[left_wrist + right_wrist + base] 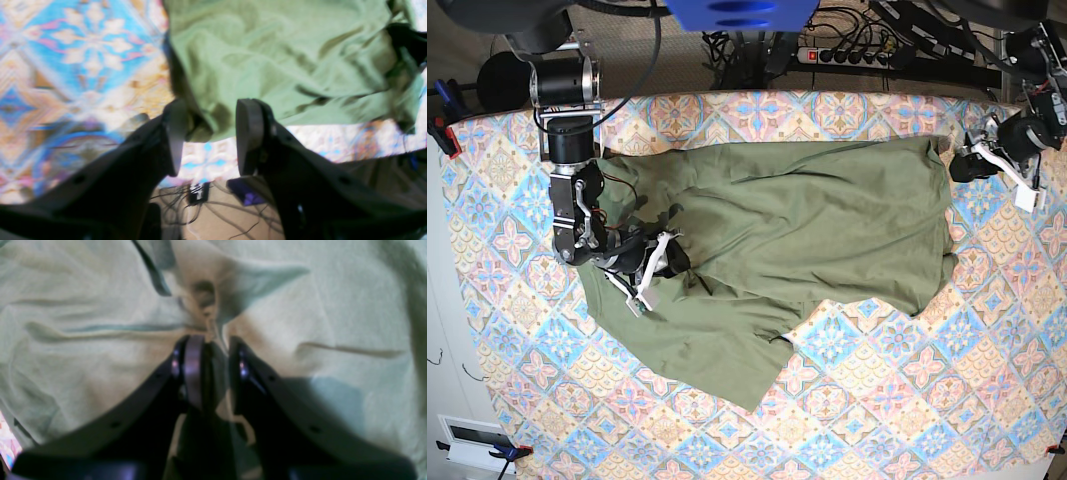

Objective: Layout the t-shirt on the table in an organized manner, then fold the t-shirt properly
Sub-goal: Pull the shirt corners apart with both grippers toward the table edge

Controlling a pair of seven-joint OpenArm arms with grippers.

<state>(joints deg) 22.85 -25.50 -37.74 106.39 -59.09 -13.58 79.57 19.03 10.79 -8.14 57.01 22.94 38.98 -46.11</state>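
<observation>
A wrinkled olive-green cotton t-shirt lies spread across the far half of the patterned pink, blue and beige table. The right gripper pinches a fold of the cloth; the left gripper, fingers part open, hovers high beside the shirt's corner near the table's edge.

Beyond the far edge we see a power strip among tangled black cables, a beige floor below, and a white cabinet along the left edge.
</observation>
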